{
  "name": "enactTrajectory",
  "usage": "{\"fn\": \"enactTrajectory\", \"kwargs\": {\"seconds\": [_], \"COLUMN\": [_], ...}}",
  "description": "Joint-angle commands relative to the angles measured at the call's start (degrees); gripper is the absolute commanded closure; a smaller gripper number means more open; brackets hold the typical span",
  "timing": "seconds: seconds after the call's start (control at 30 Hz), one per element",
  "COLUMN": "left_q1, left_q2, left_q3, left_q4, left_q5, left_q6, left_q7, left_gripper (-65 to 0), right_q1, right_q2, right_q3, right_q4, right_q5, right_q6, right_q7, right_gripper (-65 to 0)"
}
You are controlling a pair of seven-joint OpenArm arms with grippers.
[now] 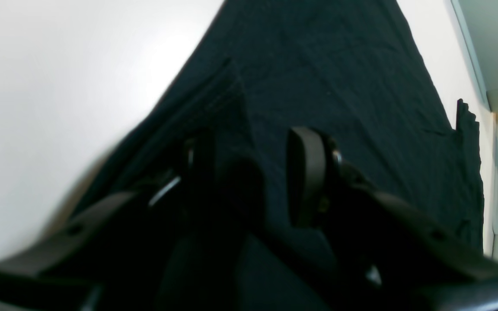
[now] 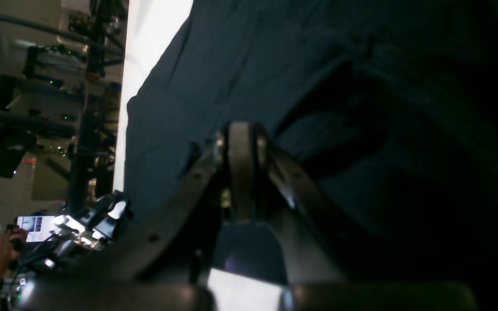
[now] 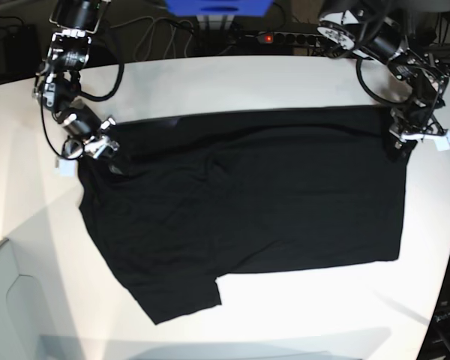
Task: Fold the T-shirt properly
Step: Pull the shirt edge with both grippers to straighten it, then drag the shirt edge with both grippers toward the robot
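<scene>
The black T-shirt lies spread across the white table. The right gripper has its jaws pressed together at one far corner, seemingly pinching the cloth there. At the opposite corner, the left gripper stands spread over the shirt's edge.

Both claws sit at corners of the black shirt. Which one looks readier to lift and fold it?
Probably the right gripper: its jaws look shut at the T-shirt corner. The left gripper stands open over its corner.
</scene>
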Motion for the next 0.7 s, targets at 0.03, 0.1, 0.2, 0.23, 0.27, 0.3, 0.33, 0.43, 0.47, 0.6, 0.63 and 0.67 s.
{"fn": "enactTrajectory", "kwargs": {"seconds": [0.03, 0.1, 0.2, 0.23, 0.27, 0.3, 0.33, 0.43, 0.47, 0.6, 0.63, 0.67], "left_q1": [0.7, 1.23, 1.76, 2.46, 2.81, 3.08, 3.25, 4.83, 5.01, 5.19, 5.19, 5.19], "left_q2": [-1.08, -1.08, -1.17, -1.52, -1.7, -1.79, -1.87, -2.05, -2.4, -3.02, -3.02, -3.02], "left_q3": [0.03, 0.03, 0.03, 0.03, 0.12, 0.12, 0.12, 0.12, 0.12, 0.12, 0.12, 0.12], "left_q4": [0.85, 1.11, 1.02, 1.29, 1.29, 1.29, 1.29, 1.37, 1.37, 1.37, 1.37, 1.37], "left_q5": [-0.09, -0.09, -0.09, -0.09, -0.09, -0.09, -0.09, -0.09, -0.09, -0.09, -0.09, -0.09], "left_q6": [-0.21, -0.21, -0.21, -0.21, -0.21, -0.21, -0.21, -0.04, -0.12, -0.12, -0.12, -0.12], "left_q7": [-0.47, -0.65, -0.65, -0.65, -0.65, -0.65, -0.65, -0.74, -0.74, -0.74, -0.74, -0.74], "left_gripper": [-26.7, -26.7, -26.7, -26.7, -26.7, -26.7, -26.7, -26.7, -26.7, -26.7, -26.7, -26.7], "right_q1": [0.6, 0.6, 0.25, 0.07, -0.63, -1.42, -2.12, -3.79, -4.32, -5.11, -5.11, -5.11], "right_q2": [1.27, 1.97, 2.24, 2.41, 2.94, 3.2, 3.47, 4.87, 5.31, 6.54, 6.72, 6.98], "right_q3": [0.26, 0.26, 0.26, 0.26, 0.35, 0.18, 0.18, 0.0, -0.09, -0.09, -0.17, -1.05], "right_q4": [-1.53, -3.55, -5.14, -5.14, -5.14, -5.14, -5.14, -4.96, -4.96, -4.78, -4.43, -3.55], "right_q5": [1.2, 1.2, 1.2, 1.2, 1.2, 1.2, 1.2, 1.2, 1.2, 1.2, 1.2, 1.2], "right_q6": [0.13, 0.13, 0.13, 0.13, 0.13, 0.04, -0.84, -7.25, -8.49, -10.33, -10.77, -11.83], "right_q7": [0.78, 0.87, 2.28, 3.33, 4.21, 5.09, 5.79, 7.2, 7.64, 8.61, 8.43, 8.61], "right_gripper": [0.0, 0.0, 0.0, 0.0, 0.0, 0.0, 0.0, 0.0, 0.0, 0.0, 0.0, 0.0]}}
